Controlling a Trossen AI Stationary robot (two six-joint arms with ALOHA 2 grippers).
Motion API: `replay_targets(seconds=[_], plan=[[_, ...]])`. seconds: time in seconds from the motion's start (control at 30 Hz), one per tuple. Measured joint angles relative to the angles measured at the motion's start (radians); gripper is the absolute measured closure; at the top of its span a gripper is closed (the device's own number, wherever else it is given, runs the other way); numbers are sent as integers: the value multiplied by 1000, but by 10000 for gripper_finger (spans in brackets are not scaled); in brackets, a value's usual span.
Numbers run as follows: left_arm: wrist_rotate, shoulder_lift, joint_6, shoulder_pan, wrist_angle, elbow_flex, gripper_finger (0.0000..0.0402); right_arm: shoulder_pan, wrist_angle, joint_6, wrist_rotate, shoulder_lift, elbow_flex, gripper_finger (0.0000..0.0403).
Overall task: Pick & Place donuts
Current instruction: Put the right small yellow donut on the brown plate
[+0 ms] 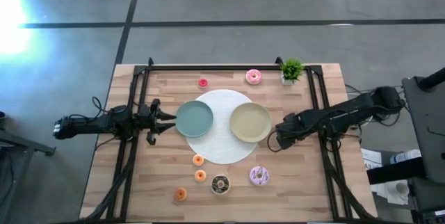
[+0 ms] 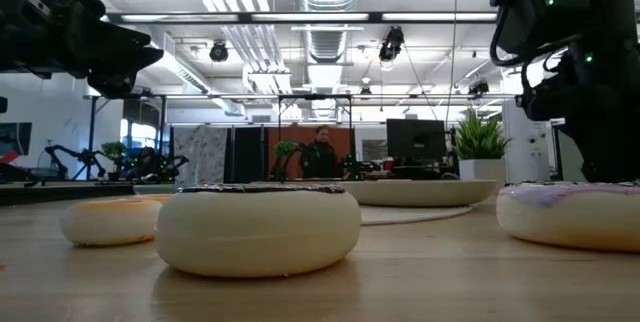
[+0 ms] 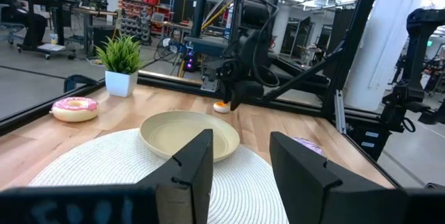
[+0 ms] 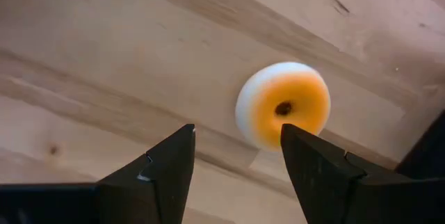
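Over bare wood just beside the yellow-green plate [image 1: 250,122]: right gripper [image 4: 238,132], fingers apart, pointed down at a small orange donut [image 4: 284,106]. Not yet centred; donut lying flat nearer one finger, untouched. Probably lining up for a grasp, with the plate close by as the likely drop spot. Across the white mat [image 1: 222,151], next to the blue-grey plate [image 1: 195,118]: left gripper [image 1: 163,118], fingers also apart, holding nothing, level and facing the other arm, apparently waiting. Remaining donuts spread on the table: pink [image 1: 254,76] and red [image 1: 202,82] at the far edge, chocolate [image 1: 220,184], lilac [image 1: 259,176] and more orange ones [image 1: 198,159] at the near edge.
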Motion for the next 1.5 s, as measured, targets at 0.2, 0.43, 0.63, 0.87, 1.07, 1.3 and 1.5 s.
replay_targets(seconds=[0.2,0.43,0.63,0.87,1.07,1.3,1.5], plan=[[0,0,0,0,0,0,284,0,3,-37,35,20,2,197],[0,0,0,0,0,0,284,-2,13,-110,51,70,-1,227],[0,0,0,0,0,0,284,-2,29,-110,33,131,-2,292],[0,0,0,0,0,0,284,-2,195,-43,27,71,-3,375],[0,3,0,0,0,0,284,-3,431,78,64,-130,-14,389],[0,9,0,0,1,0,284,-3,998,176,97,-321,-151,389],[0,13,0,0,1,0,284,-2,1514,225,160,-329,-340,390]])
